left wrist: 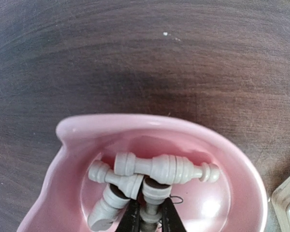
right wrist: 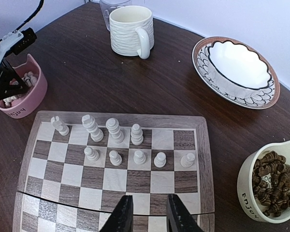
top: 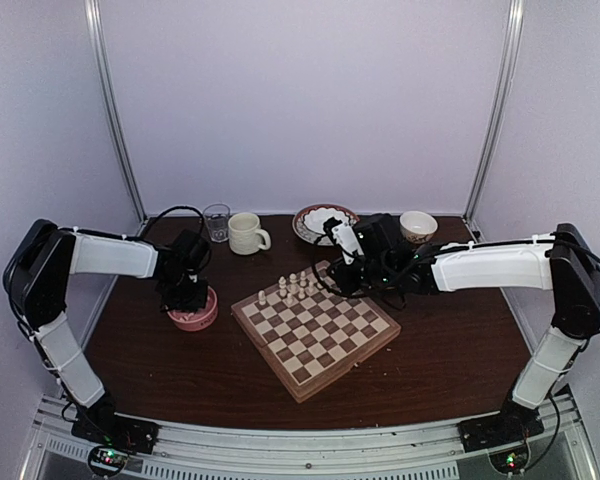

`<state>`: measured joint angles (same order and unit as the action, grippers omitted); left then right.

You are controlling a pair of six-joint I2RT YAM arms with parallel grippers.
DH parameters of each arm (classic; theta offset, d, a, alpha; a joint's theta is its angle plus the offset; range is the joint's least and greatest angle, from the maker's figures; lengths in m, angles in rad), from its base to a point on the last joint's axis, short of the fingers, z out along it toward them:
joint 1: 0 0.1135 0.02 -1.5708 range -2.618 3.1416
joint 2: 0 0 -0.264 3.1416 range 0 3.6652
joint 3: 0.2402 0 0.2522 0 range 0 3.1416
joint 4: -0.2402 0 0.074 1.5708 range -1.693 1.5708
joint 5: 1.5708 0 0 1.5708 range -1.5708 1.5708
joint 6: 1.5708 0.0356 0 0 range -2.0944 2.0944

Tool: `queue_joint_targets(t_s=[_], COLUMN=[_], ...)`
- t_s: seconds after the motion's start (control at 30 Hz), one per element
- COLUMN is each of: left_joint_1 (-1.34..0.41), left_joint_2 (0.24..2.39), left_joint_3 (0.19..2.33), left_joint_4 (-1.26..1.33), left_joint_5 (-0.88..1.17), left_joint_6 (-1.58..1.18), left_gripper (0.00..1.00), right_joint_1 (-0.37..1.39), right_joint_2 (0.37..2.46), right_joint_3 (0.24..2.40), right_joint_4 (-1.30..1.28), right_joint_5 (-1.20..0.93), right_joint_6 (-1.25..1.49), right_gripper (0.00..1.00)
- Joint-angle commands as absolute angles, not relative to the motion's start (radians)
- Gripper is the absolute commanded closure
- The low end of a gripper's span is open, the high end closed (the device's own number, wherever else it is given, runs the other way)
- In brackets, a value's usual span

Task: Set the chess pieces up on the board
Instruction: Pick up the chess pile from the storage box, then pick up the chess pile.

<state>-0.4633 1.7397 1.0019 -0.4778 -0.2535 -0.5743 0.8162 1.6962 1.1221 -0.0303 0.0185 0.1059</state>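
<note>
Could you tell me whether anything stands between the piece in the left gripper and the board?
The left gripper is down inside the pink bowl, so the bowl's wall on the board side is in the way, and another piece lies across the far end of the gripped piece. Past the bowl, nothing visible blocks the way.

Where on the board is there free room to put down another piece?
Bare: the far row's right-end squares beside the tall pieces, and every row nearer than the pawns. Crowded: the far-left part of the board.
</note>
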Motion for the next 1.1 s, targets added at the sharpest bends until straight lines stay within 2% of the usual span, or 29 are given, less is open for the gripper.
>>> queue_joint_targets(t_s=[0.0, 0.6, 0.87, 1.07], left_joint_1=[-0.454, -0.456, -0.458, -0.459], left_joint_2=[1.702, 1.392, 1.348, 1.327], left_joint_3=[0.972, 0.798, 0.763, 0.751], left_joint_4=[-0.488, -0.344, -0.291, -0.278], left_joint_5=[-0.245, -0.145, -0.052, -0.033], left_joint_6=[-0.569, -0.506, -0.478, -0.460], left_gripper=[0.92, 0.96, 0.97, 0.98], right_joint_1=[0.827, 0.962, 0.996, 1.034], right_joint_2=[1.661, 1.699, 1.850, 1.949], right_joint_3=[1.109, 1.154, 1.310, 1.439], right_joint_4=[-0.003, 0.047, 0.017, -0.026], right_joint_5=[0.018, -0.108, -0.264, -0.286], right_joint_6=[0.097, -0.017, 0.000, -0.058], right_gripper=[0.73, 0.73, 0.73, 0.73])
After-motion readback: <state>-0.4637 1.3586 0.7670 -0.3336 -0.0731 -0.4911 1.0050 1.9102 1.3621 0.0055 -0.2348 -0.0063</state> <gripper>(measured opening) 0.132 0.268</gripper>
